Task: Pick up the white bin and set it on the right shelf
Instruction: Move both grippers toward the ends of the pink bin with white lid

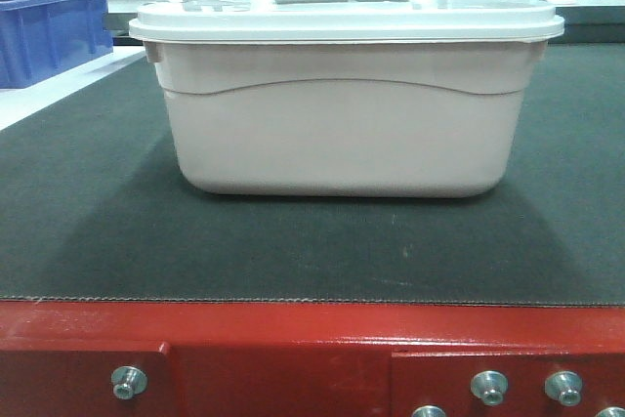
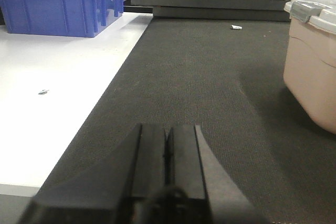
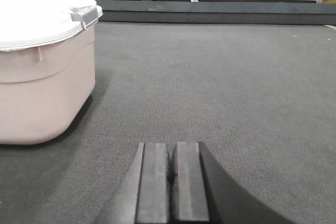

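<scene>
Left gripper and right gripper, each with black fingers pressed together on nothing, sit low over the mat on either side of the bin, both apart from it. In the front view the red frame runs along 6 o'clock, and the bin stands dead centre on the mat, upright, lid on. The left wrist view has the bin at 3 o'clock, the right wrist view at 9 o'clock. A blue crate stands beyond at 10 o'clock. No shelf is in view. The grab looks not yet begun. A tub this wide likely wants both arms: close in level on the two end walls, meet them together just under the lid's rim, squeeze evenly so it neither slides nor tips, and lift without pulling on the grey latches
</scene>
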Robot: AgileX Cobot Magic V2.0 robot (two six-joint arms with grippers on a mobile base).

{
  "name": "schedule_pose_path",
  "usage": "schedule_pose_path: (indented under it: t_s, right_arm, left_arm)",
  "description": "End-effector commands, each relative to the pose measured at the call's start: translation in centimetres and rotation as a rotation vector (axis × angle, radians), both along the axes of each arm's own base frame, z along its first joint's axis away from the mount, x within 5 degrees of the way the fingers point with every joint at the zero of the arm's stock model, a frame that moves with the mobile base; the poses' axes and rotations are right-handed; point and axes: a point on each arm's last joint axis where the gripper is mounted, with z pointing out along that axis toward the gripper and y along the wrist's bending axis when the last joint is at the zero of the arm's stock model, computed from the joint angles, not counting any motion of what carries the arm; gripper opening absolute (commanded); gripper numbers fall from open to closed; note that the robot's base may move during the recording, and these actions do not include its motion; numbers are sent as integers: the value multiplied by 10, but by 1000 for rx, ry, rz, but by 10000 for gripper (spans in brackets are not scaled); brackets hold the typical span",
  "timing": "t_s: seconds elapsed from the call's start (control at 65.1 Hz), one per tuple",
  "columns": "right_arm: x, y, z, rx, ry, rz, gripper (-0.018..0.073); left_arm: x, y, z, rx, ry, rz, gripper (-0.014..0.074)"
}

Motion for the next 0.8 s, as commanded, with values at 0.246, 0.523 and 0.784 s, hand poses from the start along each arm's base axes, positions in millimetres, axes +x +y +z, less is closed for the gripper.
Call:
schedule_pose_path:
  t_s: [0.246, 0.523, 0.784]
  right_arm:
    - [-1, 0, 10, -20, -100, 5, 78]
    - [-1, 1, 11, -20, -114, 5, 78]
    - [-1, 0, 10, -21, -105, 5, 78]
  left_arm:
    - [0, 1, 1, -4, -70, 8, -117]
    - [-1, 1, 3, -5, -96, 11, -118]
    - [-3, 2, 17, -10, -246, 23, -118]
